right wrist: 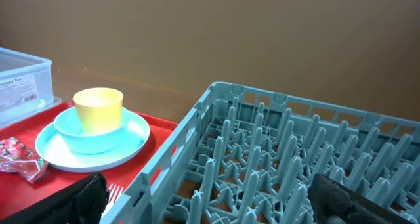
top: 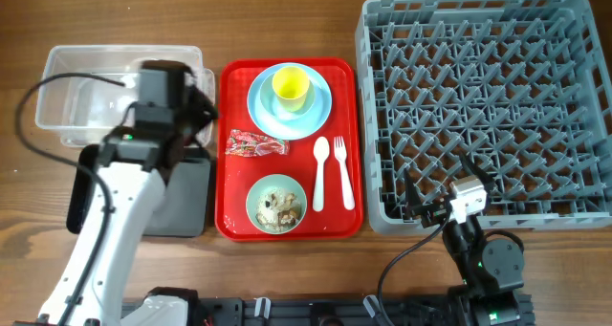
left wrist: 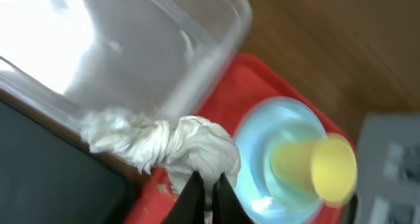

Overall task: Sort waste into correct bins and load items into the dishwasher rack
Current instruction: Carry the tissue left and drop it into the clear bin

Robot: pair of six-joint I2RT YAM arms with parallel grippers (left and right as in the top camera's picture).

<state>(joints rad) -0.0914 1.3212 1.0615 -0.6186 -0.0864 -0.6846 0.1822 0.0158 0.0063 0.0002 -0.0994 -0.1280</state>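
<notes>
- The left gripper (left wrist: 209, 182) is pinched tight on one fold of the crumpled white tissue (left wrist: 197, 145). Most of the wad and a long tail hang free, so I judge the hold thin and a quick swing could shake it loose.
- The tissue hangs near the back-left corner of the bench, over the seam where the clear tub (top: 124, 49) meets the black tray (top: 186, 197). Let go here, it could fall in either bin, or on the red tray (top: 229, 192) beside them.
- The tail lies along the tub's rim; I cannot tell whether it touches. If it catches, it could tug the tissue out.
- The right gripper (right wrist: 207, 184) has its jaws wide apart and holds nothing, at the front edge by the dishwasher rack (top: 368, 125).
- The tub shows nothing inside. The arm hides part of the black tray.
- The rack, at the right end, is unloaded.
- The red tray, mid-bench, carries a blue plate (top: 263, 111) with the yellow cup (top: 291, 85), the wrapper (top: 255, 144), the white fork and spoon (top: 319, 178), and the green bowl (top: 256, 194) holding food scraps (top: 279, 206).
</notes>
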